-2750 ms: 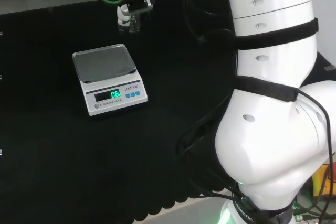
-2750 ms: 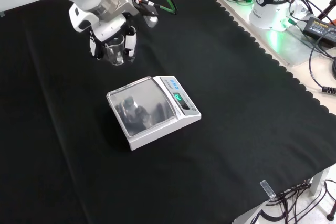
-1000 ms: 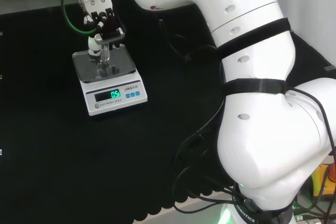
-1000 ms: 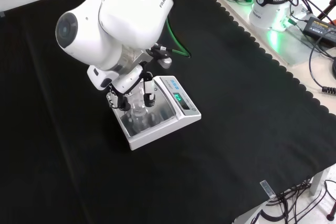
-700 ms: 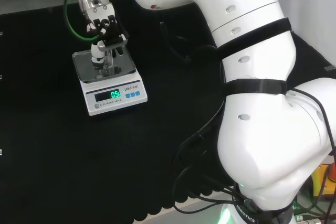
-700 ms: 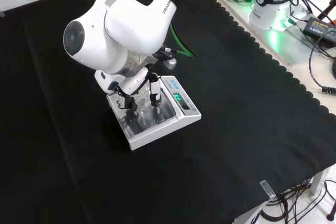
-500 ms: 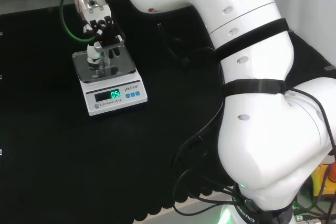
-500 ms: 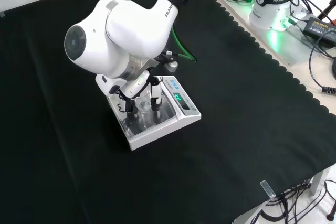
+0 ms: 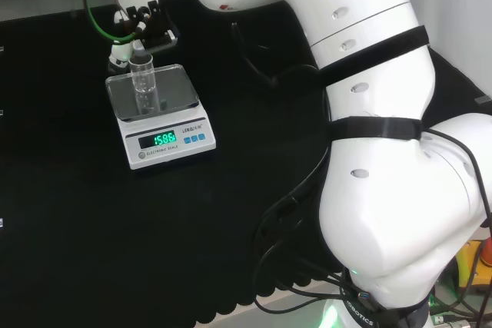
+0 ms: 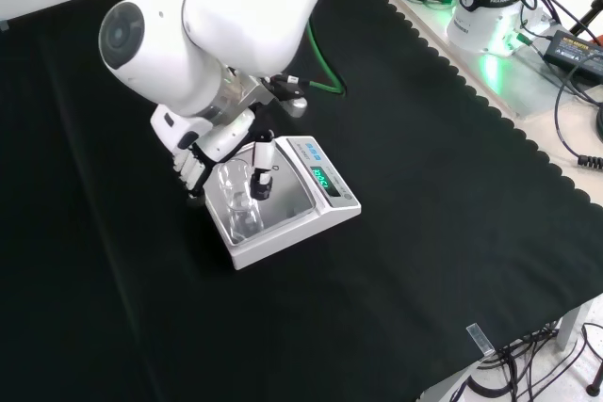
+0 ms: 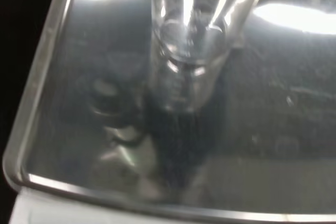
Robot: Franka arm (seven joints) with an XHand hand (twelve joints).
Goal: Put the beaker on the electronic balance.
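On the shiny steel pan of the white electronic balance [image 9: 160, 117], a small clear glass beaker [image 9: 143, 82] is standing upright, about in the middle of the plate. In the wrist view the beaker [image 11: 194, 40] sits right on the metal pan [image 11: 273, 145] with its reflection under it, so it's down, not hovering. The balance's green display is lit, but I'm not reading the digits.

The black and white robot hand [image 9: 134, 24] is just behind the beaker in the head view, up above the far edge of the pan. In the front view the robot hand [image 10: 212, 152] sits at the pan's upper left with its fingers [image 10: 261, 176] spread either side of the beaker [image 10: 236, 190], pretty much relaxed and apart from the glass as far as I can make out. So: fingers loose, nothing in its grasp.

The balance [image 10: 283, 200] sits on the black cloth worktop [image 10: 424, 233], well in from the scalloped edge. The big white arm link [image 10: 217, 25] looms right over the robot hand in the front view, and a green cable [image 10: 325, 82] loops along behind it.
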